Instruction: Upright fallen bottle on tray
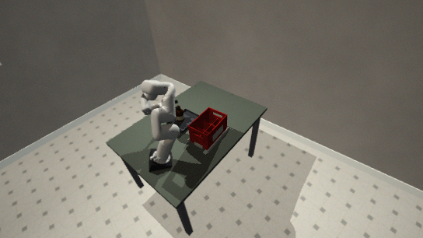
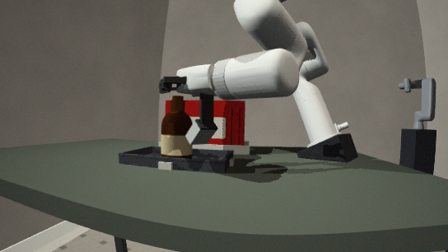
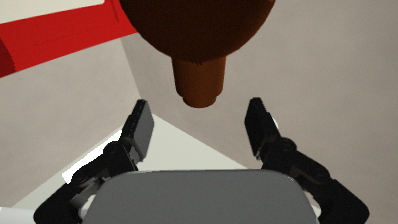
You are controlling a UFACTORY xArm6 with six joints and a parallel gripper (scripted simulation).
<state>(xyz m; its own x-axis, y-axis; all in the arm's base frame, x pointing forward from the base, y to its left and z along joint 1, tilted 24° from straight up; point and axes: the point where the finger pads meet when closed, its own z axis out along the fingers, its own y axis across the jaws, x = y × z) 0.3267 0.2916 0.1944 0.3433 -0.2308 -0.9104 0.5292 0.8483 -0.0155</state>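
Bottle upright on the tray, gripper spread above it

The green table (image 1: 233, 102) (image 2: 247, 198) stands on dark legs over a pale floor (image 1: 249, 194) dotted with small dark squares, between plain grey-brown walls (image 1: 288, 50) (image 2: 82, 62). The arm's base sits near one corner of the table; the red crate (image 1: 198, 138) (image 2: 235, 123) (image 3: 65, 40) is close to a long edge, with the dark tray (image 1: 190, 111) (image 2: 206, 165) beside it.

The top view shows the crate's open, divided inside; the exterior view shows the brown bottle (image 1: 180, 114) (image 2: 176, 128) (image 3: 199, 75) standing on the tray, its pale label low down. The wrist view shows its neck toward the spread fingers, nothing between them.

The white arm (image 1: 163, 124) (image 2: 259, 74) reaches out nearly level, the gripper (image 2: 165, 84) (image 3: 199, 110) just above the bottle's top, apparently not touching, though the dim exterior view makes that hard to judge.
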